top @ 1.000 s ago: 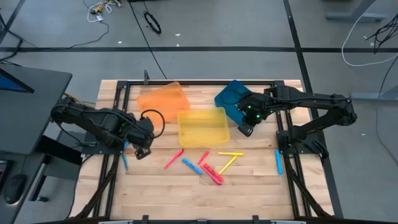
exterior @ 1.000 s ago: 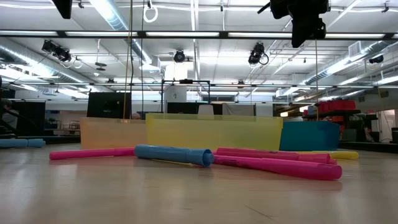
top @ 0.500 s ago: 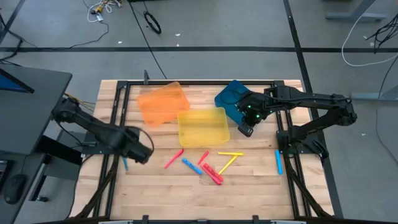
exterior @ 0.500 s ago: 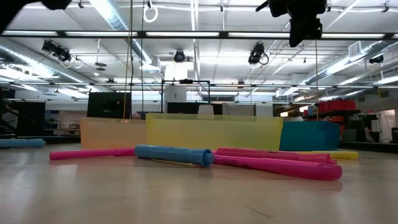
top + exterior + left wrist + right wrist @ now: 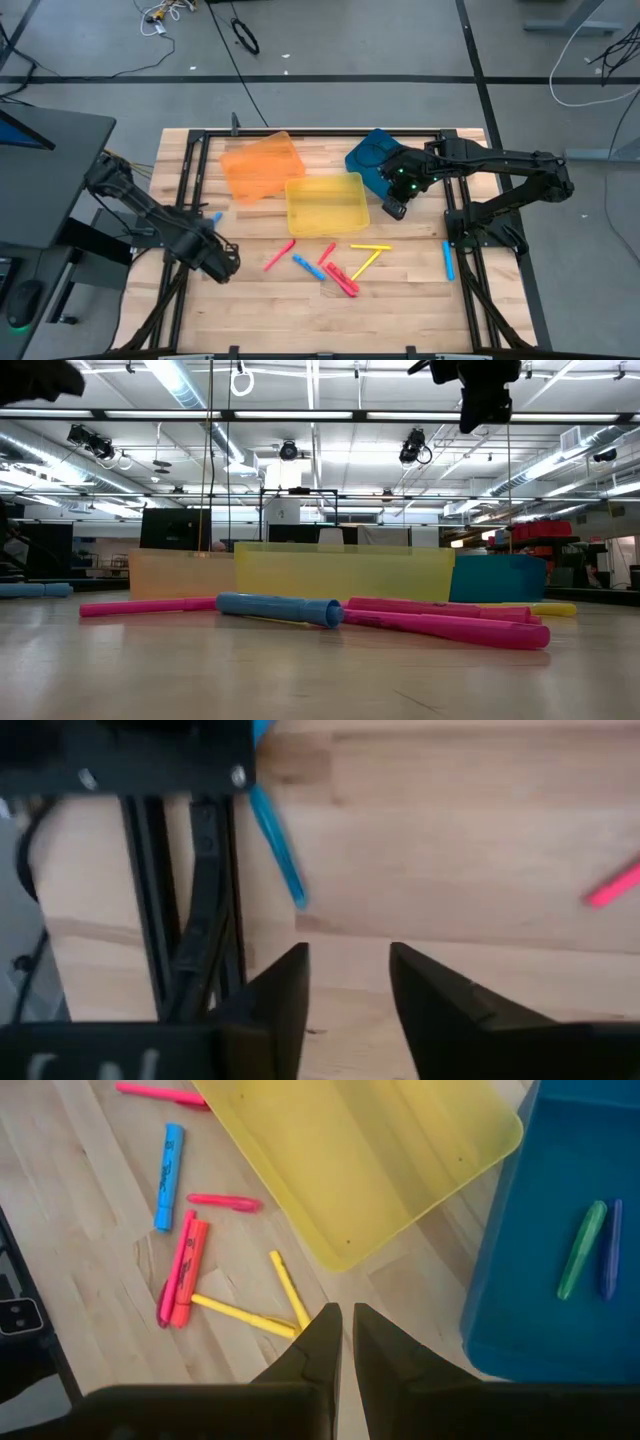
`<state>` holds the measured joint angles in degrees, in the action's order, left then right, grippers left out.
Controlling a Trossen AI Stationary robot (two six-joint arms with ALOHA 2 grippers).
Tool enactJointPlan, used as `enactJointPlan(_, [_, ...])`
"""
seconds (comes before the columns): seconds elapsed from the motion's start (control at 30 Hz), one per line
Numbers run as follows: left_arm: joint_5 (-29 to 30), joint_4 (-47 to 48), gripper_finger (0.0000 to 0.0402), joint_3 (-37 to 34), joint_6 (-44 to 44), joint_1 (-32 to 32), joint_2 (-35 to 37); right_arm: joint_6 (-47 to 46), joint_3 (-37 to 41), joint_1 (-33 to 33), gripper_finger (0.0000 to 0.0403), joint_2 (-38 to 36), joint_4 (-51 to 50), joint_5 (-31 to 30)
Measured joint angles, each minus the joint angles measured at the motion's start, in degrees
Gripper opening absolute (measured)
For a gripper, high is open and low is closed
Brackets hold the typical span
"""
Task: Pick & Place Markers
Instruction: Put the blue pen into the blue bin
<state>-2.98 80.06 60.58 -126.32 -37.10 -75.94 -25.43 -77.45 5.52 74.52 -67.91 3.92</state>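
The yellow tray [image 5: 326, 203] is taken as landmark. The markers [image 5: 338, 265] are scattered on the wooden surface [image 5: 400, 290] just in front of it; one blue marker [image 5: 276, 845] lies far to its left by the frame. The left tool [image 5: 222, 262], fingers parted and empty, is held low front-left of the tray. The right tool [image 5: 396, 207], fingers nearly closed on nothing, is held at its right edge, beside the blue tray [image 5: 560, 1230], in which a green and a purple marker are seen.

The left gripper [image 5: 222, 262] hides most of a blue marker [image 5: 215, 216]; the left wrist view is blurred.
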Motion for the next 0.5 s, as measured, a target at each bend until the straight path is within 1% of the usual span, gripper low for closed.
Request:
enactJointPlan(0.13, [-2.76, -8.68, 0.0194, -6.16, -2.5, -0.77, -0.02, 0.0, 0.0, 0.0, 0.0034, 0.0, 1.17, 0.01])
enactJointPlan(0.23, [-2.87, -11.09, 0.0212, -9.89, -4.76, -0.93, -0.02, 0.01, 0.0, 0.0, 0.0034, 0.0, 1.94, 0.02])
enactJointPlan(0.33, [-2.91, -10.82, 0.0215, -12.06, -6.13, -0.92, -0.02, -0.36, 0.0, 0.0, 0.0034, 0.0, 2.36, 0.17])
enactJointPlan(0.5, [-1.83, -11.34, 0.0199, -14.92, -6.4, -0.9, -0.02, -0.7, 0.0, 0.0, 0.0034, 0.0, 2.7, 0.2])
